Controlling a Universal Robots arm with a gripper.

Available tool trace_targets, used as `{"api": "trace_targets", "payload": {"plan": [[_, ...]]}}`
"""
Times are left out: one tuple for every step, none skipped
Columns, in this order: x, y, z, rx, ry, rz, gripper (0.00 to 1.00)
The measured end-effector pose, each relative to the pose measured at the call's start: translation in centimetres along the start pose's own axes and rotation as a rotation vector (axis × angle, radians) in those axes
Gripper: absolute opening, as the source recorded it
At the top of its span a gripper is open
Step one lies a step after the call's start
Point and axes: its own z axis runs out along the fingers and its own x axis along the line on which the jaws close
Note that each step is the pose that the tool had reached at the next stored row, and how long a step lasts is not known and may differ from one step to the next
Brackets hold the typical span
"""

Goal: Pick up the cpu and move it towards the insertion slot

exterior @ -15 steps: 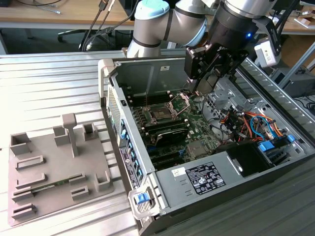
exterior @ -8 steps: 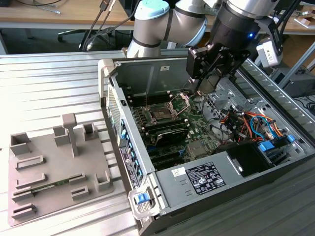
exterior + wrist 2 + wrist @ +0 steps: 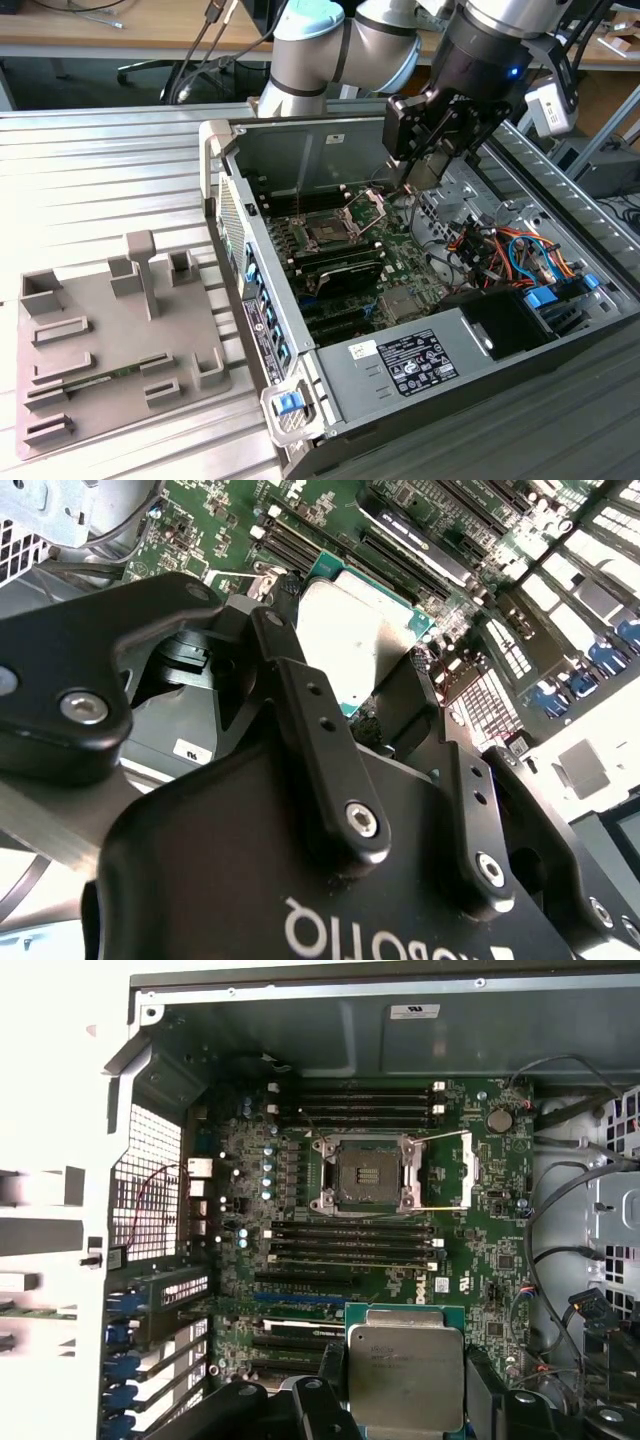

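Gripper (image 3: 405,1400) clamped on the cpu (image 3: 405,1375) by its edges, held above the motherboard, near the insertion slot (image 3: 366,1173) but not over it. Keep chip level — match its corners to the open frame, avoid the lever.

Exterior view high, angled down on open computer case (image 3: 330,150), both wrist views close above motherboard (image 3: 300,1190).

Robotics lab/workshop: open PC case (image 3: 420,300) on slatted metal bench (image 3: 100,170), wooden desks (image 3: 120,35) behind.
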Motion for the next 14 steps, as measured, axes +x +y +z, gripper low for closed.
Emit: {"api": "trace_targets", "payload": {"plan": [[0.00, -0.01, 0.09, 0.0000, 0.0000, 0.000, 0.55], [0.00, -0.01, 0.11, 0.0000, 0.0000, 0.000, 0.55], [0.00, -0.01, 0.13, 0.0000, 0.0000, 0.000, 0.55], [0.00, -0.01, 0.15, 0.0001, 0.0000, 0.000, 0.55], [0.00, -0.01, 0.16, 0.0000, 0.0000, 0.000, 0.55], [0.00, -0.01, 0.19, 0.0001, 0.0000, 0.000, 0.55], [0.00, -0.01, 0.21, 0.0000, 0.0000, 0.000, 0.55], [0.00, -0.01, 0.22, 0.0001, 0.0000, 0.000, 0.55], [0.00, -0.01, 0.23, 0.0000, 0.0000, 0.000, 0.55], [0.00, -0.01, 0.26, 0.0001, 0.0000, 0.000, 0.55], [0.00, -0.01, 0.28, 0.0000, 0.0000, 0.000, 0.55], [0.00, -0.01, 0.28, 0.0000, 0.0000, 0.000, 0.55], [0.00, -0.02, 0.29, 0.0001, 0.0001, 0.000, 0.55], [0.00, -0.01, 0.30, 0.0000, 0.0000, 0.000, 0.55]]}}
